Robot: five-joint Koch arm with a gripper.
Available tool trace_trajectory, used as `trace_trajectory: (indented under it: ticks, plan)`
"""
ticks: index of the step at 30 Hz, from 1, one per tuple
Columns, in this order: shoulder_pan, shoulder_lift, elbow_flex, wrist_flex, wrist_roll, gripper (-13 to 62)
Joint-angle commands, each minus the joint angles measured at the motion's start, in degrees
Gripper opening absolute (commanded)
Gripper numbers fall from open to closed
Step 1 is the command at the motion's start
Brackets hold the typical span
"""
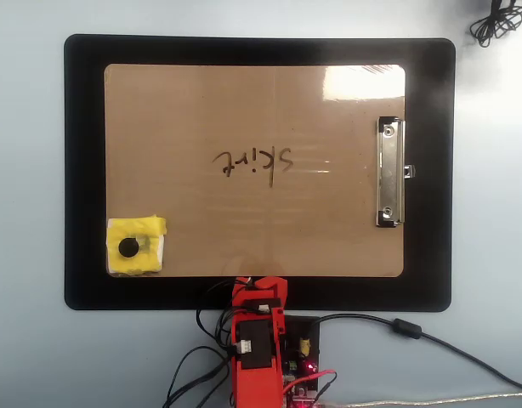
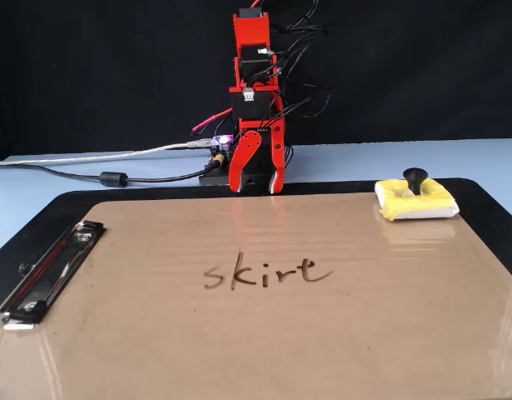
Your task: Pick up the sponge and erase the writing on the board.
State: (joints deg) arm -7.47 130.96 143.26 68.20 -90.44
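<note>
The tan board (image 1: pixel 201 102) lies on a black mat (image 1: pixel 82 170), and it also shows in the fixed view (image 2: pixel 156 333). The writing (image 1: pixel 252 161) reads "skirt" near the board's middle (image 2: pixel 264 273). The yellow sponge (image 1: pixel 146 229) with its black knob sits on the board's bottom-left corner in the overhead view, at the far right in the fixed view (image 2: pixel 414 200). My red gripper (image 2: pixel 256 188) hangs folded at the arm's base, just over the mat's edge (image 1: pixel 261 285). It is open and empty, well apart from the sponge.
A silver clip (image 1: pixel 390 170) sits on the board's right short edge in the overhead view, left in the fixed view (image 2: pixel 47 271). Cables (image 1: pixel 414 331) run from the arm's base over the pale blue table. Another cable bundle (image 1: pixel 499 21) lies top right.
</note>
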Motion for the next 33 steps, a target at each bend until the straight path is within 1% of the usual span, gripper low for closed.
trace_trajectory:
  ticks: [1, 4, 8, 12, 18, 20, 26, 33]
  plan:
    - [-2.55, 3.87, -2.90, -1.23, -1.05, 32.3]
    - [-8.26, 3.96, -6.77, -5.27, -0.88, 31.8]
    - [-19.16, 3.87, -10.46, -13.45, -1.93, 31.8]
    - [-26.81, 3.16, -10.63, -28.30, -3.69, 31.8]
    - [-38.23, -3.43, -10.46, -45.88, -3.96, 31.7]
    - [-40.08, -5.71, -10.46, -52.03, -3.96, 31.8]
    - [-40.43, -12.92, -9.58, -67.85, -3.69, 31.8]
    - [-42.01, -20.57, -9.67, -77.43, -3.78, 31.8]
